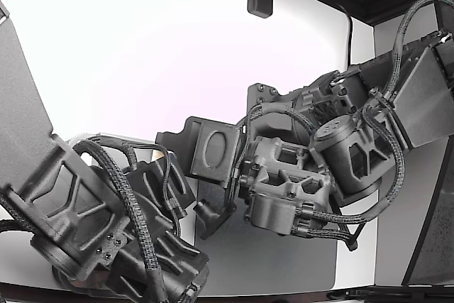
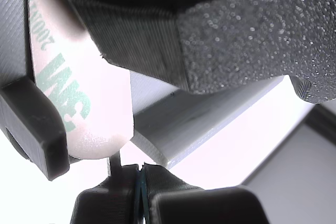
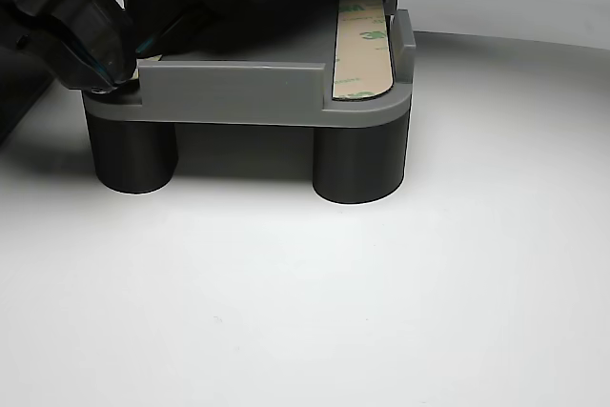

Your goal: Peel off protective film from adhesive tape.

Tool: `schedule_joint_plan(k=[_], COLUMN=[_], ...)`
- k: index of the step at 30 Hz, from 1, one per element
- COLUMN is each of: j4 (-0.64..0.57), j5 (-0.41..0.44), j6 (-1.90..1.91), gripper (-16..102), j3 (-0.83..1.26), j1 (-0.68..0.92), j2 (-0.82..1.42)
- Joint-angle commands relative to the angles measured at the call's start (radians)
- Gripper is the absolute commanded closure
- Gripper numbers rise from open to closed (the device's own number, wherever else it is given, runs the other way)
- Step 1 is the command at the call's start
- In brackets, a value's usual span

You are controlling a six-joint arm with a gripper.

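Grey fixture [image 3: 238,92]: stands on the white surface [image 3: 315,302], carrying the adhesive tape [image 3: 362,50] at its 3 o'clock edge.
End effector [image 2: 140,177]: clenched, tips meeting with nothing between them near the tape's rounded end.
Risk: film may slip free or tear if the pinch is shallow.

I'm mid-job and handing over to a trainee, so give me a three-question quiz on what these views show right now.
1. True or false: in the other view, the tape strip on the grey fixture still carries its green-printed liner.
2. How many dark round legs of the fixture does the other view show?
A. one
B. two
C. four
3. In the wrist view, how do the gripper jaws stand?

Key
1. True: it lies flat in its slot.
2. B.
3. Closed together, tips meeting just below the tape's rounded end.
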Motion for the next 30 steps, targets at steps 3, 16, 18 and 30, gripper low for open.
schedule_joint_plan(k=[3, 16, 18, 30], j4=[-0.003, 0.018, 0.021, 0.061], j5=[0.003, 0.006, 0.006, 0.018], j6=[0.002, 0.017, 0.018, 0.044], gripper=[96, 96, 96, 96], j3=[-0.034, -0.032, -0.034, -0.067], j1=[-0.006, -0.002, 0.002, 0.020], j2=[0.015, 0.012, 0.012, -0.012])
